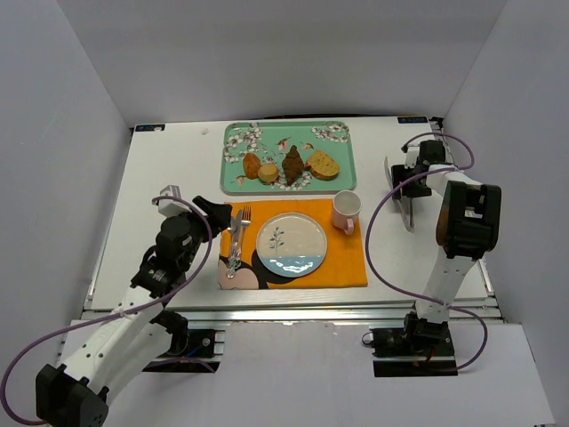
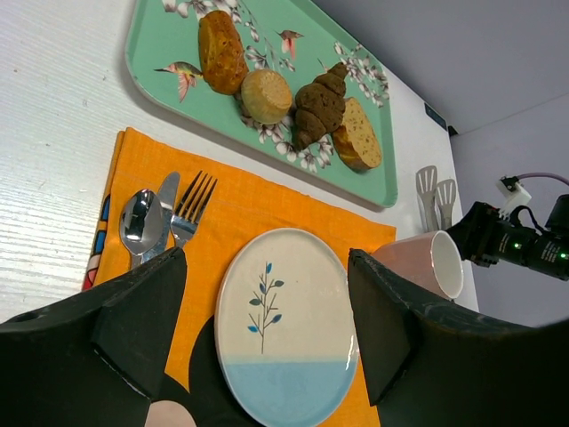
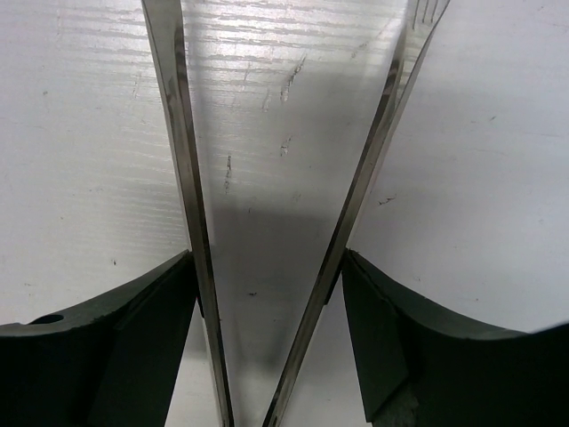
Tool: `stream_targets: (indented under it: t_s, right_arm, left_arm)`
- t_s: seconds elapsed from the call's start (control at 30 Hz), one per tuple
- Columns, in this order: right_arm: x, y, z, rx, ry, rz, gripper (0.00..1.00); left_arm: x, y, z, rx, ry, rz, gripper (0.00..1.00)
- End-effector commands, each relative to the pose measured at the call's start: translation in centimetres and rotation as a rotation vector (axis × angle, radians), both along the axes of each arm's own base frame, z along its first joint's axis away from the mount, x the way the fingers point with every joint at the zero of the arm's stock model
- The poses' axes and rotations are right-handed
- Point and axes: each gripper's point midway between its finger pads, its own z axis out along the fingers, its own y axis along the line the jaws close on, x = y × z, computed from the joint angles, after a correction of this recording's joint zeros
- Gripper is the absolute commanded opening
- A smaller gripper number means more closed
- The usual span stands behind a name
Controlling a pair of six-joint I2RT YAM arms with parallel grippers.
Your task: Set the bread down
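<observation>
Four brown bread pieces in a row on the green tray; metal tongs within the right pincer

The left arm rises from the lower left of the top view and reaches toward the middle, its wrist bent forward. The left gripper sits left of centre, its jaws spread wide with nothing between its fingers. The right arm stands upright at the right edge and folds over toward the upper right. The right gripper points down there, with both of its fingers pressed against the outer sides of the tongs.
</observation>
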Motion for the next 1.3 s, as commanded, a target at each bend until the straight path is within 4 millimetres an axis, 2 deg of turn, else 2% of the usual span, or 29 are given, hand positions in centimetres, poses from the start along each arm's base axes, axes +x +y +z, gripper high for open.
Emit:
stream_targets:
  t_s: [0.0, 0.1, 0.23, 0.33, 0.43, 0.53, 0.57, 0.63, 0.7, 0.73, 0.77, 0.83, 0.93, 1.03, 1.17, 1.27]
  right_arm:
    - [-4.1, 0.0, -3.7, -0.003, 0.184, 0.049, 0.70]
    - [-4.5, -0.1, -4.4, -0.020, 0.201, 0.069, 0.70]
    - [-5.1, -0.5, -5.4, -0.040, 0.231, 0.089, 0.63]
    - [-5.1, -0.5, -5.5, -0.041, 0.226, 0.104, 0.50]
    - [-4.8, -0.6, -5.1, -0.056, 0.197, 0.122, 0.27]
    - [-4.1, -0.3, -3.5, -0.045, 0.144, 0.161, 0.15]
    - [-3.8, 0.0, -2.1, -0.031, 0.111, 0.177, 0.09]
    - [-3.1, 2.0, 0.5, 0.061, 0.051, 0.259, 0.03]
    - [-2.0, 4.3, 4.9, 0.157, -0.052, 0.334, 0.03]
    - [-1.7, 7.4, 9.8, 0.275, -0.152, 0.427, 0.13]
    - [-1.2, 9.4, 12.7, 0.317, -0.196, 0.474, 0.21]
    - [-0.9, 11.8, 15.3, 0.358, -0.228, 0.530, 0.27]
    - [-0.3, 14.3, 18.7, 0.401, -0.286, 0.574, 0.32]
    - [-0.2, 17.9, 21.7, 0.429, -0.328, 0.656, 0.40]
    - [-0.9, 21.7, 23.2, 0.436, -0.345, 0.738, 0.43]
    - [-0.6, 23.5, 22.9, 0.476, -0.314, 0.728, 0.43]
  left_arm:
    - [0.5, -0.2, 2.6, -0.009, -0.061, -0.007, 0.82]
    - [0.5, -0.2, 2.6, -0.011, -0.060, -0.008, 0.82]
    - [0.3, -0.1, 2.8, -0.016, -0.064, -0.004, 0.82]
    - [0.1, 0.2, 2.9, -0.021, -0.070, 0.004, 0.82]
    - [-0.2, 0.4, 3.0, -0.030, -0.074, 0.010, 0.82]
    - [-0.4, 0.5, 3.2, -0.035, -0.079, 0.014, 0.82]
    - [-0.4, 0.5, 3.1, -0.036, -0.078, 0.014, 0.82]
    - [-0.5, 0.6, 3.4, -0.040, -0.083, 0.016, 0.82]
    - [-0.6, 0.7, 3.5, -0.042, -0.087, 0.016, 0.82]
    - [-0.6, 0.7, 3.8, -0.044, -0.093, 0.016, 0.82]
    - [-0.5, 0.6, 4.0, -0.046, -0.097, 0.014, 0.82]
    - [-0.5, 0.5, 4.1, -0.048, -0.098, 0.011, 0.82]
    - [-0.6, 0.6, 4.5, -0.049, -0.102, 0.014, 0.82]
    - [-0.8, 0.8, 4.6, -0.059, -0.107, 0.023, 0.82]
    - [-0.7, 0.8, 4.8, -0.061, -0.108, 0.025, 0.82]
    - [-0.7, 0.9, 4.8, -0.055, -0.105, 0.026, 0.82]
